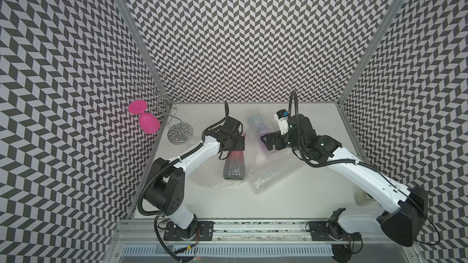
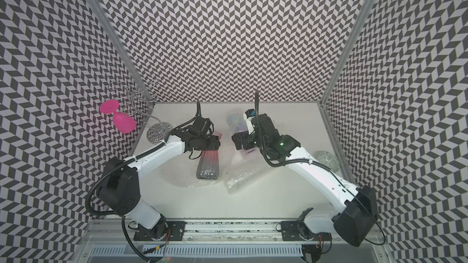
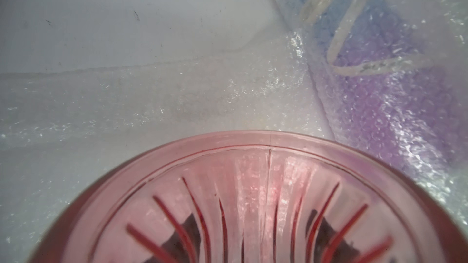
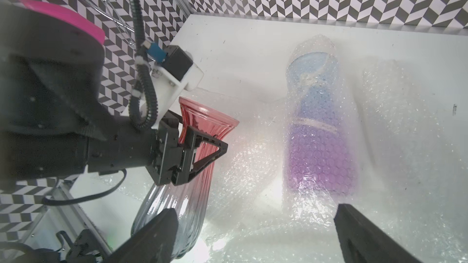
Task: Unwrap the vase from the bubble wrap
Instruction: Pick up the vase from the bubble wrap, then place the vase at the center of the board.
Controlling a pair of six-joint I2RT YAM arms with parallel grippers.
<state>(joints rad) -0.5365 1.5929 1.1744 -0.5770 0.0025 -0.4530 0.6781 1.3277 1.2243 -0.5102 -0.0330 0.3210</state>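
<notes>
A ribbed vase point(image 1: 234, 165) point(image 2: 208, 165), red at the neck and grey at the base, lies bare on a flattened sheet of bubble wrap point(image 1: 210, 178) point(image 3: 152, 102), base toward the front edge. My left gripper point(image 1: 235, 144) point(image 2: 212, 144) point(image 4: 196, 142) is shut on its neck; its pink rim point(image 3: 253, 153) fills the left wrist view. Beside it lies a blue-and-purple vase point(image 1: 258, 123) point(image 2: 236, 125) point(image 4: 319, 148) point(image 3: 379, 84), still rolled in taped bubble wrap. My right gripper point(image 1: 268, 142) point(image 2: 240, 144) point(image 4: 258, 239) stands open by its purple end, holding nothing.
A wire glass rack point(image 1: 178, 132) stands at the back left with a pink goblet point(image 1: 148, 121) hanging on it. More crumpled bubble wrap point(image 1: 271, 175) lies in front of the wrapped vase. A patterned round dish point(image 2: 326, 160) sits by the right wall. Chevron walls close three sides.
</notes>
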